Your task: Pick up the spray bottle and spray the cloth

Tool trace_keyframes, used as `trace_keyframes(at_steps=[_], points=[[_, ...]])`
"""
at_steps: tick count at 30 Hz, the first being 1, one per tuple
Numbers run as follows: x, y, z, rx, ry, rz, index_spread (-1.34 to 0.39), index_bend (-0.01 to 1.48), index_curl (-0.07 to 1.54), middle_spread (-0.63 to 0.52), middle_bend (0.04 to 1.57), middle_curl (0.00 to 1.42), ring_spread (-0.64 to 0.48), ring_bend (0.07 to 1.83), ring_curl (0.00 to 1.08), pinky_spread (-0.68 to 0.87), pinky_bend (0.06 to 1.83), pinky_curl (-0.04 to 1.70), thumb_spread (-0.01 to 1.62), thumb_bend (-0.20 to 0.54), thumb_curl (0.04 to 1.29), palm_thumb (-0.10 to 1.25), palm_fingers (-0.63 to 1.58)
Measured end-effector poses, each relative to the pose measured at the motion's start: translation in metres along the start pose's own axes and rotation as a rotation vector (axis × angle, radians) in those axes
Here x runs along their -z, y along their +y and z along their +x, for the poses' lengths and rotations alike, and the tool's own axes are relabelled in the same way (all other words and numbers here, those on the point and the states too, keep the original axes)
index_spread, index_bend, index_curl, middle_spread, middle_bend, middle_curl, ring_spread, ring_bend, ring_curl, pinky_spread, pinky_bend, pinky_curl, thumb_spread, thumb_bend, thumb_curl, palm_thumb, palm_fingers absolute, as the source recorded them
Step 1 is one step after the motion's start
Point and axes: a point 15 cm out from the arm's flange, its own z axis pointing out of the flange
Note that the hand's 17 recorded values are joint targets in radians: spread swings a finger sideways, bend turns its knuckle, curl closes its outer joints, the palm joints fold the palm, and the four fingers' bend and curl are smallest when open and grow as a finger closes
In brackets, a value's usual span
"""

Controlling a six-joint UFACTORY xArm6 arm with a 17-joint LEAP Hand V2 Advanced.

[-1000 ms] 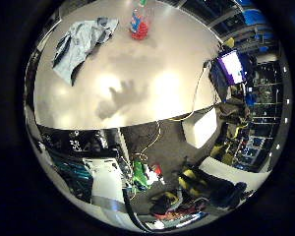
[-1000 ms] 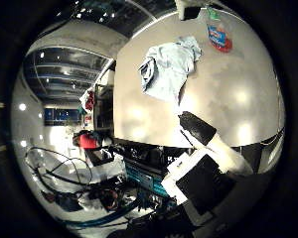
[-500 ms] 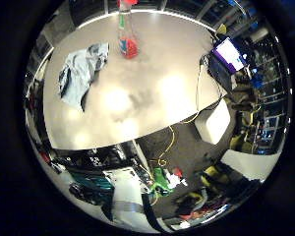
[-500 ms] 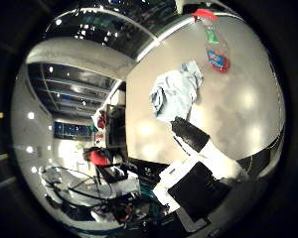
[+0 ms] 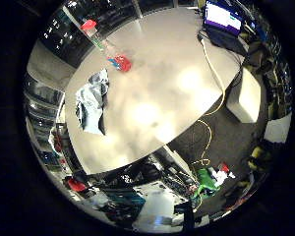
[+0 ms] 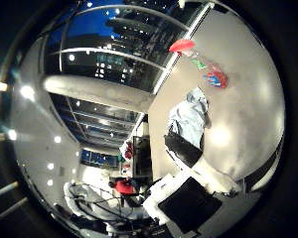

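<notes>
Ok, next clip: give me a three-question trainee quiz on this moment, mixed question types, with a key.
1. True or false: the spray bottle stands upright on the table.
2. Multiple choice: where is the cloth? A) draped over the bottle B) crumpled on the table, apart from the bottle C) on the floor.
3. Short answer: what sits at the table's far corner, away from the cloth?

Key
1. True; its red cap is up, and the hand holds nothing.
2. B.
3. A laptop with its screen lit.
</notes>
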Motion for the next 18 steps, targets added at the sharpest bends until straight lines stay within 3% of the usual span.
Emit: trace_keyframes(at_steps=[10, 18], points=[[-0.040, -0.004, 0.015, -0.060, -0.095, -0.015, -0.18, 0.15, 0.24, 0.19, 0.19, 0.31, 0.21, 0.33, 0.26, 0.40, 0.49, 0.33, 1.04, -0.030, 0.30, 0.51, -0.02], [-0.058, -0.045, 0.022, -0.060, -0.126, -0.013, -0.18, 0.15, 0.24, 0.19, 0.19, 0.31, 0.20, 0.32, 0.26, 0.39, 0.48, 0.32, 1.04, -0.025, 0.29, 0.48, -0.02]])
